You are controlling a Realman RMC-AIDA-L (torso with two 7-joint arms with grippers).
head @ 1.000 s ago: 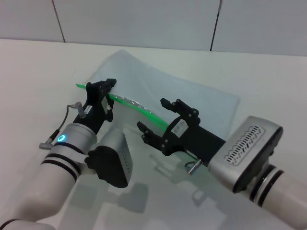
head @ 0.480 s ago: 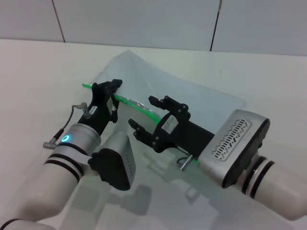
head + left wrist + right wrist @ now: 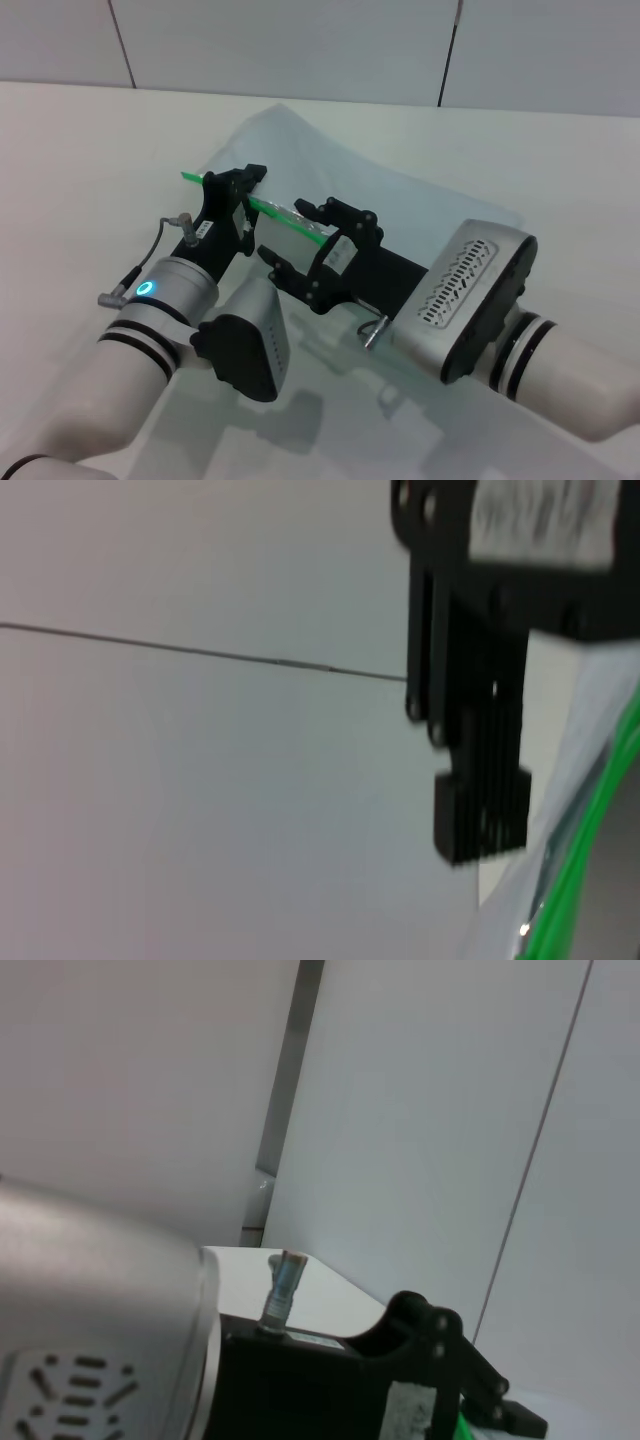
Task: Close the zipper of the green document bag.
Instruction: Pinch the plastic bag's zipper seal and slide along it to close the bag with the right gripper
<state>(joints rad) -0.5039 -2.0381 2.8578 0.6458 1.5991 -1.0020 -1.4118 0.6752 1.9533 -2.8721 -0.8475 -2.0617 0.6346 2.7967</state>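
The green document bag (image 3: 410, 195) slopes up from the white table, translucent and pale. Its zipper (image 3: 268, 207) is a bright green strip along the near long edge, also seen as the green strip (image 3: 580, 860) in the left wrist view. My left gripper (image 3: 235, 185) is clamped on the bag's zipper edge near its left end. My right gripper (image 3: 284, 232) stands open just to the right of it, one finger on each side of the green strip. A shiny piece (image 3: 290, 214) shows on the strip between its fingers. Further right, the right arm hides the zipper.
A white table (image 3: 80, 150) spreads around the bag, with a pale panelled wall (image 3: 300, 45) behind it. Both forearms cross the near part of the table. The bag's far corner (image 3: 275, 110) rests near the table's back edge.
My right gripper has slid left along the zipper, closing in on the left gripper, and it stays open. The left gripper and the zipper end have shifted slightly right and away.
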